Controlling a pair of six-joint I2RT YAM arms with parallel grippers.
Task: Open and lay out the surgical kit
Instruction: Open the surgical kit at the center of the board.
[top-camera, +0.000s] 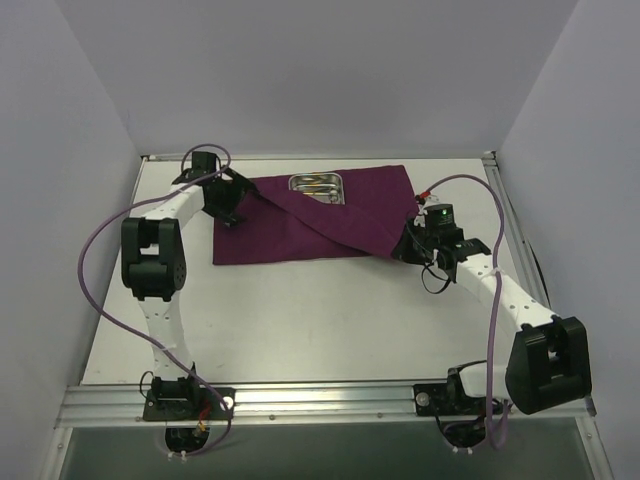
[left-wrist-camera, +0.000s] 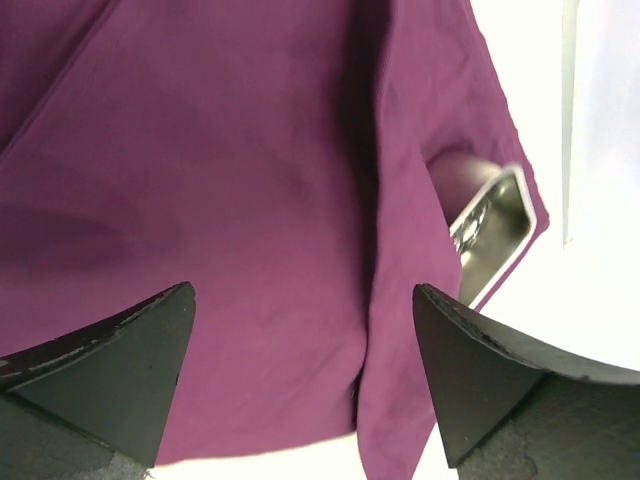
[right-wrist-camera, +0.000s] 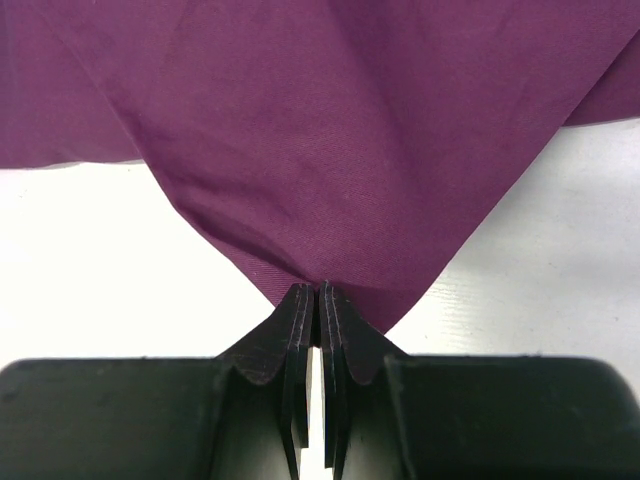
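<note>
The black right gripper (right-wrist-camera: 318, 300) pinches a corner of the dark magenta-purple cloth wrap (right-wrist-camera: 320, 130); the left gripper (left-wrist-camera: 302, 300) hangs open above it. A strong pull may drag the shiny rectangular steel tray (top-camera: 317, 187) at its far edge.

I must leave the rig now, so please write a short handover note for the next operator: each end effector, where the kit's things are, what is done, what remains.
Left end effector: open, over the left part of the cloth wrap, holding nothing.
Right end effector: shut on a corner of the cloth, at its right side.
Steel tray: on the cloth near the far edge, uncovered, instruments inside it.
Done: tray exposed.
Left: cloth has a diagonal fold to flatten; instruments not yet laid out.
</note>
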